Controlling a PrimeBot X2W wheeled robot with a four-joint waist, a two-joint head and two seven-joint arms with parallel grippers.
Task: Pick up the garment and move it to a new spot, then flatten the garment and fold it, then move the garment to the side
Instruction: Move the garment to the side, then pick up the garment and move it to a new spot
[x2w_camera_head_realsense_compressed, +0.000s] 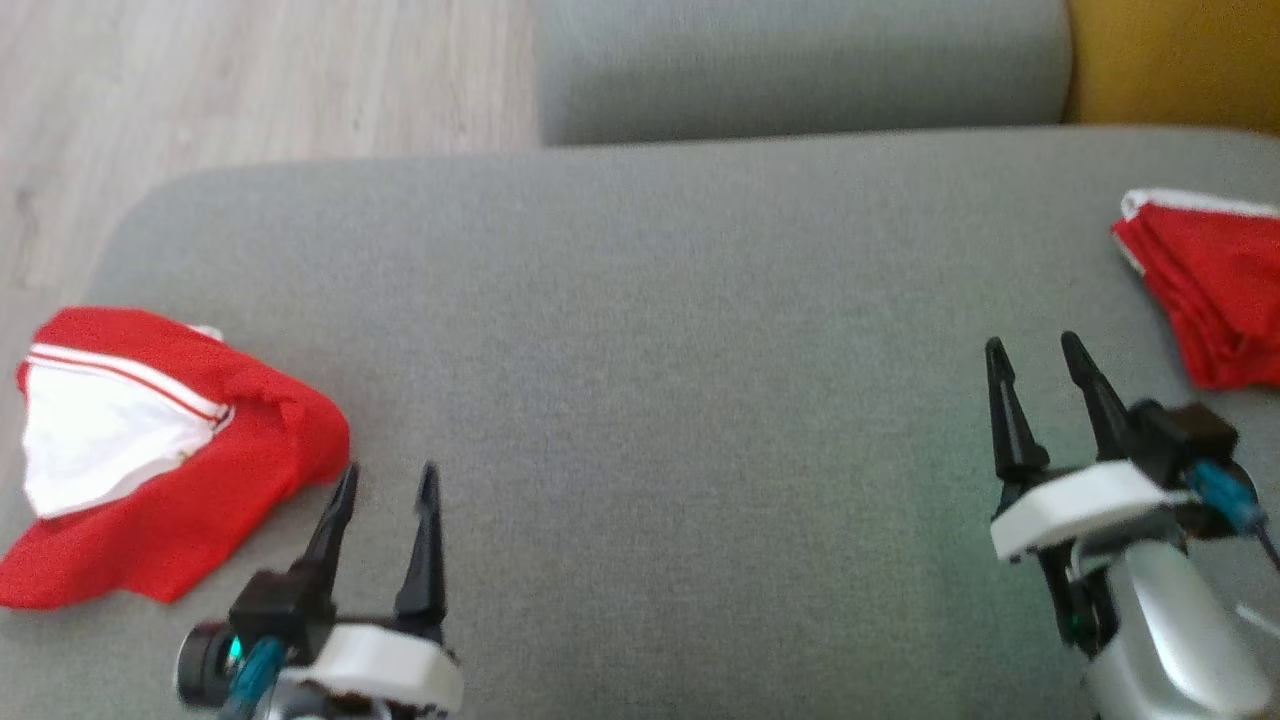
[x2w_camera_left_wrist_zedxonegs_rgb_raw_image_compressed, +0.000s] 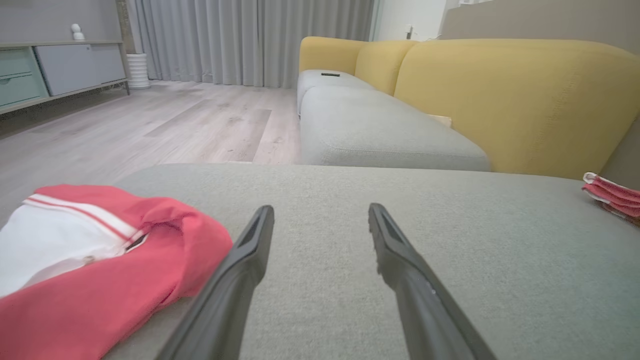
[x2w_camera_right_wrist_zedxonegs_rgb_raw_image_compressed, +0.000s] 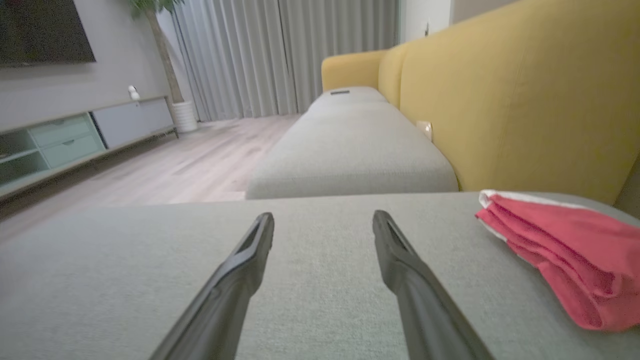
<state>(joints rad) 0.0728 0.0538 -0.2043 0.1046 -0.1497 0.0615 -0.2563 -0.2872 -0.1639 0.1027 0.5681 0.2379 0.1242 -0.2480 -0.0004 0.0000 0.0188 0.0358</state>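
The folded garment (x2w_camera_head_realsense_compressed: 1215, 300) lies at the sofa's (x2w_camera_head_realsense_compressed: 640, 300) right edge, the crumpled garment (x2w_camera_head_realsense_compressed: 170, 470) is not yet folded; left claw (x2w_camera_head_realsense_compressed: 390, 472) and right claw (x2w_camera_head_realsense_compressed: 1032, 345) are wide open, empty.

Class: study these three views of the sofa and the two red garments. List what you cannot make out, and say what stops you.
- Folded red garment: the head view's right edge cuts it off, so its full outline is unknown.
- Crumpled red-and-white garment: cut by the left edge in head and left wrist views; its type is unclear.
- Small dark object on the far cushion, left wrist view: too small to identify.
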